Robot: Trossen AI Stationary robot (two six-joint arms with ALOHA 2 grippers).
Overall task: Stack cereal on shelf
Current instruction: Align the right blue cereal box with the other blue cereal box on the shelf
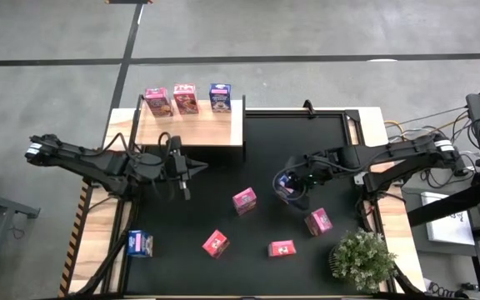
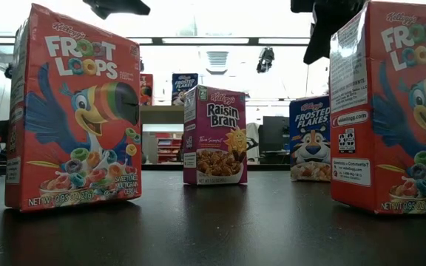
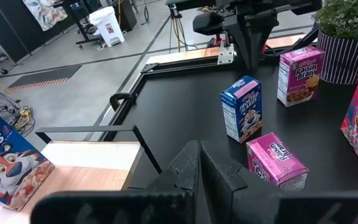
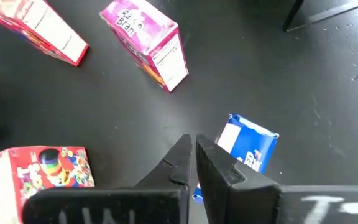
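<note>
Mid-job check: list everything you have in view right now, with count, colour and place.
Cereal boxes on shelf: three, two pink and one blue, upright in a row at the back.
Cereal boxes on mat: six; four pink in the middle and right, one blue at the front left, one blue under the right gripper.
Shelf: one, pale wood, back left.
Black mat: one, covers the table.
Potted plant: one, green, front right.
Left gripper: fingers shut, beside the shelf.
Right gripper: fingers shut, over the blue box.

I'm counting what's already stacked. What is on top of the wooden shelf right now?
Three cereal boxes stand in a row along the back edge of the shelf: two pink boxes and a blue box. The left arm covers part of the front edge.
</note>
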